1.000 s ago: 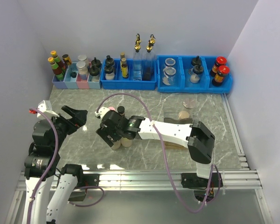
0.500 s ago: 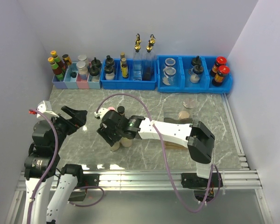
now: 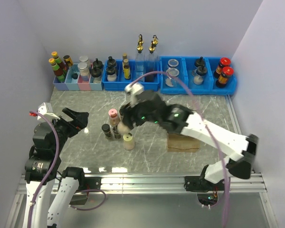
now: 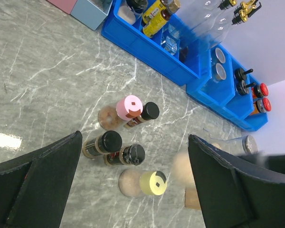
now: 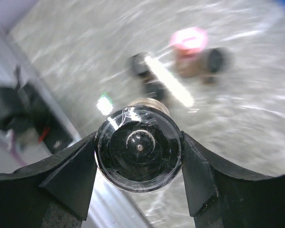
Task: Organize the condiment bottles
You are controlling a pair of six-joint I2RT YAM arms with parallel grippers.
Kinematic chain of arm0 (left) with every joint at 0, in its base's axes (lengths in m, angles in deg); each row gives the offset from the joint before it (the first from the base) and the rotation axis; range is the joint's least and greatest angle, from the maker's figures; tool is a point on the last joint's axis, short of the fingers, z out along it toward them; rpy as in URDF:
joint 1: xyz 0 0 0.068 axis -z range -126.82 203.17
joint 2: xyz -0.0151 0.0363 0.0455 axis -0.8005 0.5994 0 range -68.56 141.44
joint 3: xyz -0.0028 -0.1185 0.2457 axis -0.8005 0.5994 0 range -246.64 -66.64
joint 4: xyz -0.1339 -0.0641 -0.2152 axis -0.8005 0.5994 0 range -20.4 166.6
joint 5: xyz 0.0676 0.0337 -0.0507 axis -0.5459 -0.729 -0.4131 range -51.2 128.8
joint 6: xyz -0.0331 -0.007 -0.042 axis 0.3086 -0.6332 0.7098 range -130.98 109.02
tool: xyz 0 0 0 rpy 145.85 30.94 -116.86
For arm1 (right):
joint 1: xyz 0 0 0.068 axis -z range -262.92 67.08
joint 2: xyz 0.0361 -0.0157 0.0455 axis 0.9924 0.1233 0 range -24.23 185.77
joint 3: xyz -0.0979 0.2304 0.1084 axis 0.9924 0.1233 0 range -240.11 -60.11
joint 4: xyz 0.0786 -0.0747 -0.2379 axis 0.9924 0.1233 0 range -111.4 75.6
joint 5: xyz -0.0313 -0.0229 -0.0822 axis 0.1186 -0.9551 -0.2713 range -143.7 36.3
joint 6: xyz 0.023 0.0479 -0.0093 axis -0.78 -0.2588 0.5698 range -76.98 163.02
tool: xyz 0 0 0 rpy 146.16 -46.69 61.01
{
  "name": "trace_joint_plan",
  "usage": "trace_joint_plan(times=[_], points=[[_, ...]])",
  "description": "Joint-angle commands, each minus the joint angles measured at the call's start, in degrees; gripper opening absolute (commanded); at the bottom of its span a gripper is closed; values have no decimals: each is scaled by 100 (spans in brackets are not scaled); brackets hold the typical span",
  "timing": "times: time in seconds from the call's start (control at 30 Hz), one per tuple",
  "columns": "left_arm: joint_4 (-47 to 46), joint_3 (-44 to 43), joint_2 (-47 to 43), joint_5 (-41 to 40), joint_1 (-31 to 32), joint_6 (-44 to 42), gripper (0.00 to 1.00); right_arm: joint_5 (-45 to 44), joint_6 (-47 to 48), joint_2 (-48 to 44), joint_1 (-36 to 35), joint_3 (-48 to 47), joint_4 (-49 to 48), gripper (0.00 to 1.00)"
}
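Condiment bottles: six small clear spice jars, mid-bench.

- Five stand in a tight cluster left of centre.
  - The pink-lidded jar [image 4: 129,106] has brown contents, with the first black-lidded jar [image 4: 149,110] just beside it.
  - The second black-lidded jar [image 4: 110,140] and third black-lidded jar [image 4: 133,153] stand nearer.
  - The pale-yellow-lidded jar [image 4: 153,183], with beige contents, is nearest.
- The sixth is the fourth black-lidded jar [image 3: 124,128], with beige contents, at the right side of the cluster.
  - The right tool [image 5: 138,142] is clamped on it, one finger on each side, with the lid facing the wrist camera.
  - It is held clear of the bench [image 3: 147,157].
- The left tool [image 3: 81,120] has its fingers spread wide and grips nothing. It hangs over the bench, left of the cluster.
- At the far edge is a row of blue bins [image 3: 130,87] holding further bottles.
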State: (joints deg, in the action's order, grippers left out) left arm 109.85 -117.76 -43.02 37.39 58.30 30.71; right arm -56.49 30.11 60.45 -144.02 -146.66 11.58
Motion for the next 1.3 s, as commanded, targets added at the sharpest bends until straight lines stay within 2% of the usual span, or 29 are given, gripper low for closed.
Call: trace_joint_plan(times=[0.0,0.1,0.17,0.23,0.47,0.8,1.2,1.27], points=[[-149,-30,-32,-44,15,93,99,-712,-194,-610,807,339,-45,0],[-193,-4,-14,27,23,120,99,-1712,-484,-655,1275,349,340,0],[-219,22,-14,70,15,146,99,-2066,-502,-594,1671,383,491,0],[-237,40,-23,97,15,155,99,-2130,-459,-541,2073,550,369,0],[-131,-4,-23,79,23,138,99,-2288,-327,-163,2795,735,148,0],[-140,22,-14,88,24,138,99,-1954,-300,259,3271,1165,-238,0],[-219,49,21,194,24,164,99,-1681,-362,654,3315,1333,-423,0],[-219,57,30,220,24,164,99,-1655,-397,751,3315,1315,-397,5]])
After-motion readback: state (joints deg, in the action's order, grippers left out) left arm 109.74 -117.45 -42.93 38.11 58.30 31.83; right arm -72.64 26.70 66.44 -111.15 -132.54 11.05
